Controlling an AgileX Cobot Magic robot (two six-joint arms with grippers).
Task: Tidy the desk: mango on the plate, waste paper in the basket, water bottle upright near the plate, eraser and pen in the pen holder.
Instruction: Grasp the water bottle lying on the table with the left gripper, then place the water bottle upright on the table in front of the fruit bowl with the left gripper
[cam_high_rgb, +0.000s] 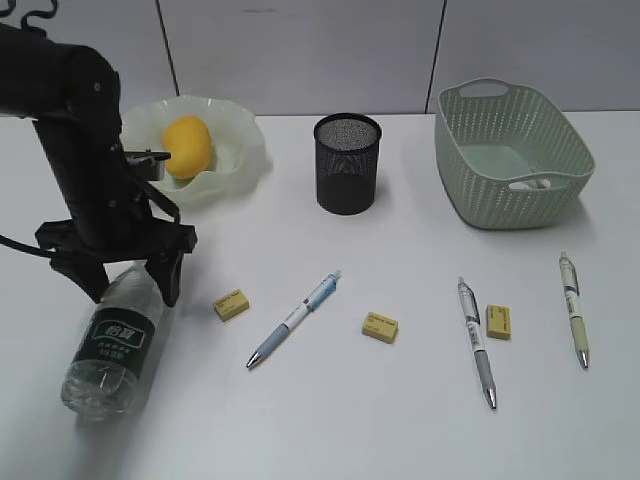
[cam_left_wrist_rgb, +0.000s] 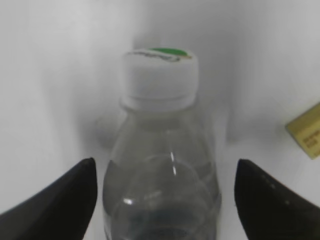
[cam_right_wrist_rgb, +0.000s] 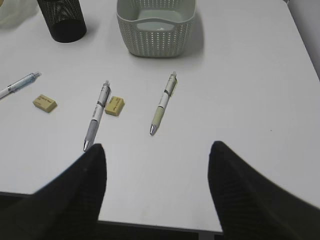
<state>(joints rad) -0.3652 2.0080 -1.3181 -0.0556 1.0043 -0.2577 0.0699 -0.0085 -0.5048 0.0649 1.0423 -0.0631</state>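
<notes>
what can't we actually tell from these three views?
- Water bottle: left wrist view cuts off its lower body at the bottom edge; left gripper covers its neck in the exterior view.
- Basket: looks empty; near wall hides part of the floor.
- Pen holder: mesh too dark to show contents.

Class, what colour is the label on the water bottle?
Dark green with white lettering, on the water bottle; clearest in the exterior view.
</notes>
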